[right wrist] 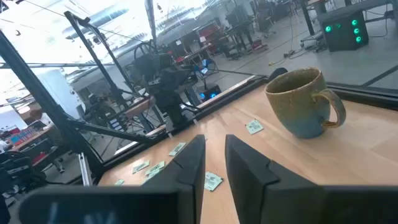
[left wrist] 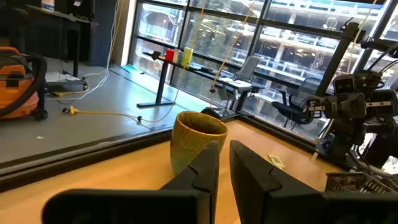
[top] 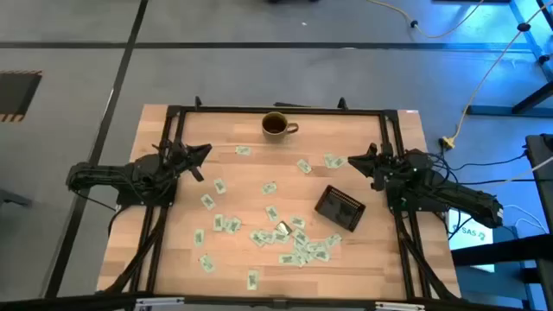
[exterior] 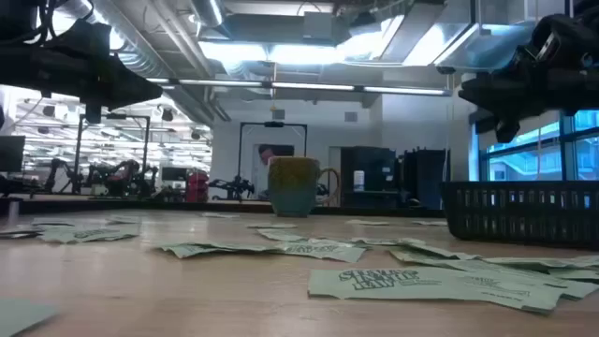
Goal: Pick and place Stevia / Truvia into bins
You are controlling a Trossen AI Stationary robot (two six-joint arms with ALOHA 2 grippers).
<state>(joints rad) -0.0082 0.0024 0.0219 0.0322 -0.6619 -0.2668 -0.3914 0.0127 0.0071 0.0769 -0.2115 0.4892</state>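
Across the tabletop [top: 173, 259] the task looks barely begun: the bin [top: 339, 208], right of centre, appears empty, sachets [top: 294, 246] lie scattered mid-frame and lower centre. Left tool [top: 200, 154] and right tool [top: 354, 161] hang near the edges, slightly parted, holding nothing

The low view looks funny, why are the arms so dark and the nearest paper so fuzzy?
In the low view, bright ceiling lights and windows sit behind the arms, turning them into dark shapes; the nearest sachet at the bottom corner is blurred, while the mug looks sharper. In the high view, lighting is even.
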